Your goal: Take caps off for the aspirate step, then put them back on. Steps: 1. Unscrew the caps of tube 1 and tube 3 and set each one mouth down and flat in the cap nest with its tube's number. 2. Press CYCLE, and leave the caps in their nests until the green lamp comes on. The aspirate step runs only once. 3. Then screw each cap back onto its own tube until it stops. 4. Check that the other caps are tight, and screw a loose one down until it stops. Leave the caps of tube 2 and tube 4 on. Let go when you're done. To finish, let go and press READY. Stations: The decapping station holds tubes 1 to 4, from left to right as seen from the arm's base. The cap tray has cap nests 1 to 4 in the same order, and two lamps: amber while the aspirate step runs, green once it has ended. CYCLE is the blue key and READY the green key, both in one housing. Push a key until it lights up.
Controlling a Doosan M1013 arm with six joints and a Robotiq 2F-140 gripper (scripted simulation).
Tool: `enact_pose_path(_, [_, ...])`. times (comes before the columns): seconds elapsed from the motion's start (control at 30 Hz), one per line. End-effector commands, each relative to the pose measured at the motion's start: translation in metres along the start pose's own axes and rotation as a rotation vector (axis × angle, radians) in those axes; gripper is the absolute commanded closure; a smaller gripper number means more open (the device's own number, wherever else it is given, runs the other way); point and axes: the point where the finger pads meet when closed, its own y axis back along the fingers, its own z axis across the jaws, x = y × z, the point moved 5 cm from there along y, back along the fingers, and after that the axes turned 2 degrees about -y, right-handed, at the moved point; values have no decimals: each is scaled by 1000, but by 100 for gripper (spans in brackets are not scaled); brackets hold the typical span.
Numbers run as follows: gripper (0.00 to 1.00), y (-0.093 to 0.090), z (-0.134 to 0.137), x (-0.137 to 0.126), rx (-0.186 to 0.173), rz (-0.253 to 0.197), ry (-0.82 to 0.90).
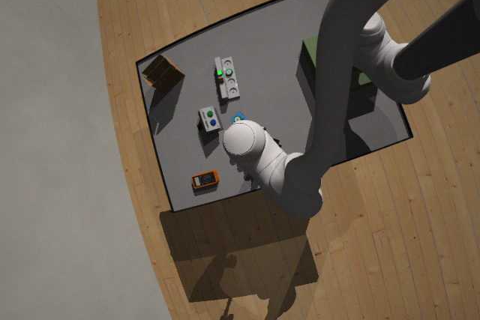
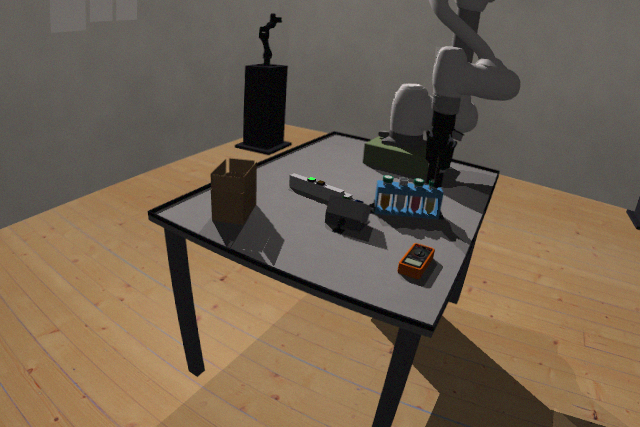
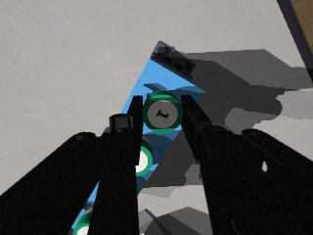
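In the wrist view my gripper (image 3: 161, 110) is shut on the green cap marked 1 (image 3: 162, 113), which sits on its tube at the end of the blue tube rack (image 3: 147, 128). The fingers touch the cap on both sides. The cap of tube 2 (image 3: 143, 162) is partly hidden behind my left finger. From the side, my gripper (image 2: 433, 179) stands upright over the right end of the rack (image 2: 409, 200), and one tube there (image 2: 403, 183) has no cap. One green cap (image 1: 229, 72) lies in a nest of the cap tray (image 1: 227, 77). The green lamp (image 1: 219, 72) is lit.
The key housing (image 1: 209, 118) with the green key (image 1: 210, 113) and blue key (image 1: 212, 122) stands between tray and rack. An orange multimeter (image 1: 204, 179) lies near the table's front edge. A cardboard box (image 2: 233, 197) stands at the left. A green block (image 2: 390, 153) sits by the arm's base.
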Motion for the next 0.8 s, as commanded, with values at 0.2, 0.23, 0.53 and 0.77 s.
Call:
enact_pose_path(0.2, [70,1,0,0,-1,0,-300])
enact_pose_path(0.23, [70,1,0,0,-1,0,-350])
enact_pose_path(0.53, [70,1,0,0,-1,1,-700])
enact_pose_path(0.77, [70,0,0,0,-1,1,-1047])
